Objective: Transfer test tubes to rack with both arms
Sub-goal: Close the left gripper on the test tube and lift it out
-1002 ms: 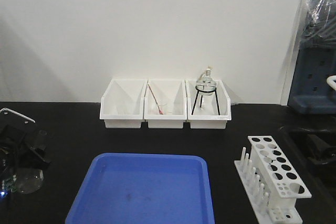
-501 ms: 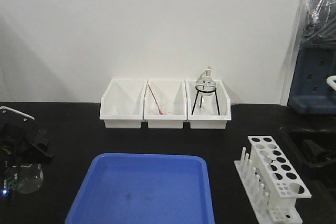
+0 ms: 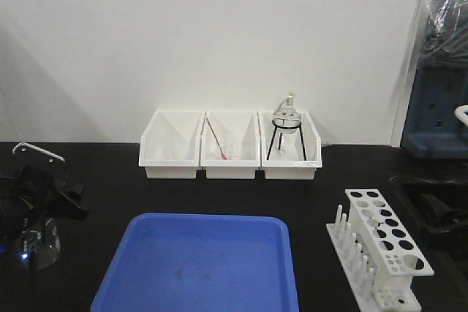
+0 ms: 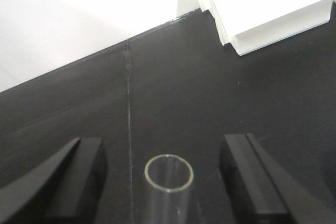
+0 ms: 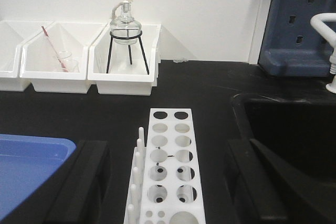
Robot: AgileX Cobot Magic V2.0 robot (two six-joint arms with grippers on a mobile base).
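Black tabletop [image 3: 110, 173] gives clear glass little contrast, and I judge that the first hazard. The tube [image 4: 169, 172] shows in the left wrist view only as a thin ring, its mouth facing the camera. A misjudged closing could catch the rim instead of the wall and chip or tip it. The left gripper [image 4: 161, 142] has its fingers [image 4: 73, 182] apart, at 9 and 3 o'clock of the tube, neither touching it.

In the front view this gripper sits at 8 o'clock, over the beaker [image 3: 40, 248]. I cannot tell whether the tube stands in it. If it does, an off-centre squeeze could drag the tube against the lip or pull the beaker over. Glass is slick, so too light a hold may let the tube slide out on the carry over the tray [image 3: 197, 261] at 6 o'clock.

The rack [image 5: 168, 129], at 4 o'clock in the front view, looks like light plastic. It would likely shift if a tube landed on the plate between holes. The right gripper [image 5: 165, 148] hangs near it, fingers apart on either side and holding nothing. A low sweep could knock the rack.

Counted:
- one tabletop
- one tray
- two grippers
- three bins [image 3: 230, 169] at 12 o'clock
- one rack, with two rows of holes and one row of pegs, every hole in view unfilled
- one flask [image 5: 125, 22] on a tripod in the right bin
- two beakers
- one red rod [image 5: 55, 48] in the middle bin
- one tube in sight
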